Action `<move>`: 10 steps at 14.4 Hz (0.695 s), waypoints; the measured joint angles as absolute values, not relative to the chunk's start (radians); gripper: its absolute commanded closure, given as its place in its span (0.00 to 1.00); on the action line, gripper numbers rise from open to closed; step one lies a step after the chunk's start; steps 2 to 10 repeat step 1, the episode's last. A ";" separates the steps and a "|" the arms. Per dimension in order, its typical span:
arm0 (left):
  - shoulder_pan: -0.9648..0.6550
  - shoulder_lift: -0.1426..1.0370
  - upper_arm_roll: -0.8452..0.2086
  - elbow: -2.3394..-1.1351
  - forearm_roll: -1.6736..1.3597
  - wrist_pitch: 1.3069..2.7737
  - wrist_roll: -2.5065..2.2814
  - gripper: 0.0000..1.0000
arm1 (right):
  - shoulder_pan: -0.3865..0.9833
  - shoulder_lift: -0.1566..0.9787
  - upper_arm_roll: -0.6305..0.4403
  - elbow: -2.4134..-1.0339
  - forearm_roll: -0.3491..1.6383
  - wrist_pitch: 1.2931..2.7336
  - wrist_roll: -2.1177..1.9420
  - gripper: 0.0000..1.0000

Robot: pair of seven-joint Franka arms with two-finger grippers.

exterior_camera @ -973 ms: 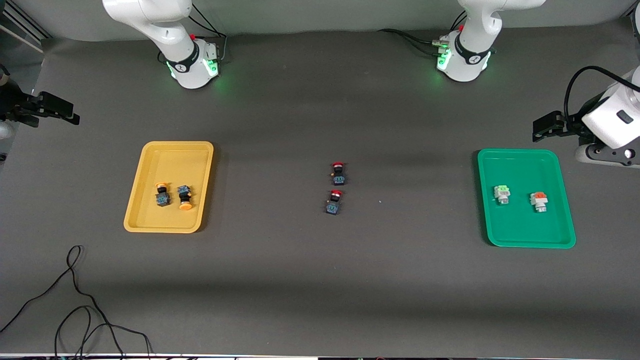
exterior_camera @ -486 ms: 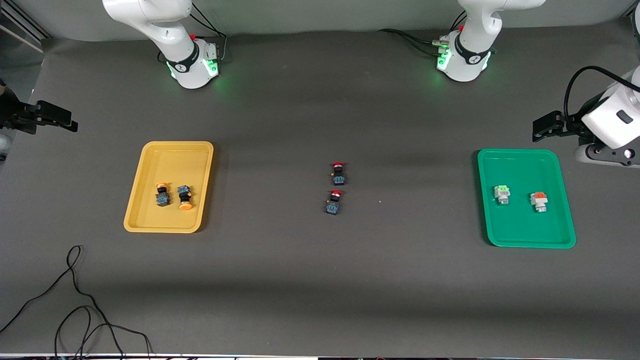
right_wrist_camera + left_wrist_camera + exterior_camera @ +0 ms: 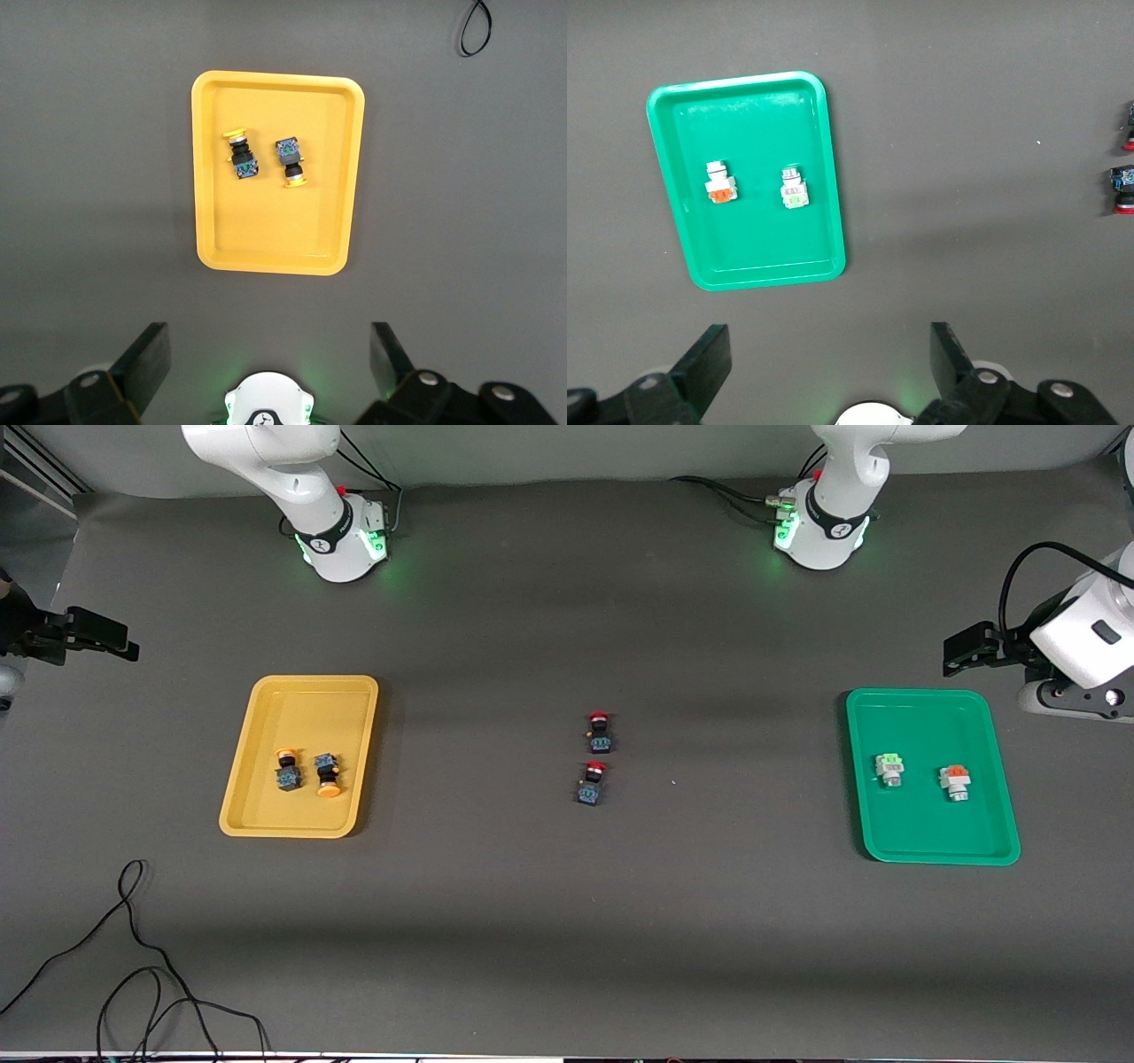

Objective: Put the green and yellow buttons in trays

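Both yellow-capped buttons (image 3: 306, 771) lie in yellow tray (image 3: 266, 815). Both white-bodied buttons (image 3: 921, 776) lie in green tray (image 3: 921, 854). Left gripper (image 3: 828, 367) and right gripper (image 3: 270, 359) hang high, fingers spread, empty.

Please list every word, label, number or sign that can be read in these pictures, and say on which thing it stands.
None can be read.
Black band on the right arm's base: a round white mark, too small to read.
Black band on the left arm's base: a similar mark, too small.
Trays and buttons: no text visible.
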State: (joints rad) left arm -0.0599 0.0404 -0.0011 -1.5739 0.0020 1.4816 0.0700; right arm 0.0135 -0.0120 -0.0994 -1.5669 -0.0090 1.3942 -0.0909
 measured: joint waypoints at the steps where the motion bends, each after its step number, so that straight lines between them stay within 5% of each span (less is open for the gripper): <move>1: -0.060 0.041 -0.001 -1.574 0.002 1.482 0.070 0.00 | 0.014 -0.012 -0.099 -1.567 -0.009 1.394 -0.091 0.00; 10: -0.060 0.041 -0.001 -1.574 0.002 1.482 0.070 0.00 | 0.014 -0.012 -0.099 -1.567 -0.009 1.394 -0.091 0.00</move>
